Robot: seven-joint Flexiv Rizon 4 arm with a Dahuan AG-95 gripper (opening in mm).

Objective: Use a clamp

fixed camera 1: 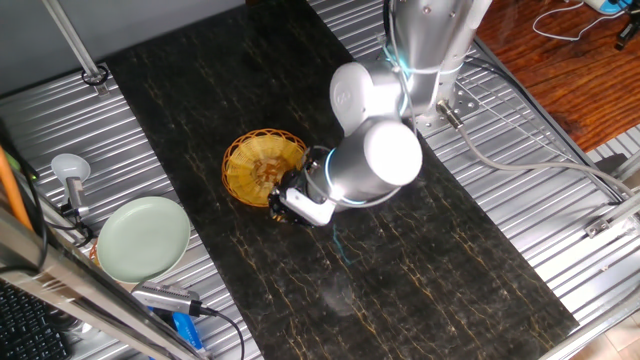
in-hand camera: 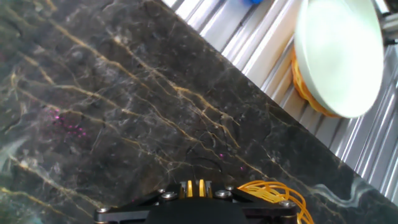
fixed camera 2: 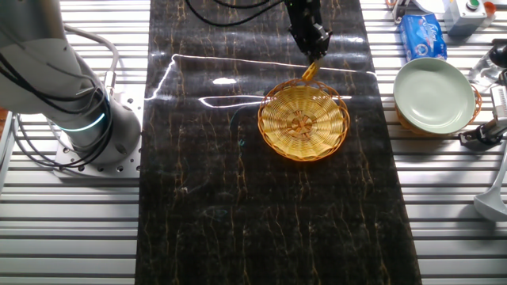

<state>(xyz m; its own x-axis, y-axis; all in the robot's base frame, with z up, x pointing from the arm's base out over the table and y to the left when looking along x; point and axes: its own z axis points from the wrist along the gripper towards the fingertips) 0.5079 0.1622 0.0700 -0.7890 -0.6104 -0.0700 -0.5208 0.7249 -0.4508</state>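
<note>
My gripper (fixed camera 2: 309,72), with orange-yellow fingertips, is at the far rim of the round golden woven basket (fixed camera 2: 266,131). Its tip is at or just over the rim; I cannot tell if it touches. In the hand view two yellow fingertips of the gripper (in-hand camera: 193,188) show between the black jaws, with the basket rim (in-hand camera: 273,189) just to the right. In one fixed view my gripper (fixed camera 1: 287,203) is beside the basket (fixed camera 1: 240,165), largely hidden by the arm. The gripper is nearly shut.
A pale green plate (fixed camera 2: 434,95) rests on an orange base on the metal ribs beside the dark marble mat; it also shows in the hand view (in-hand camera: 339,56). A blue packet (fixed camera 2: 423,36) lies beyond it. The robot base (fixed camera 2: 75,119) stands at the other side.
</note>
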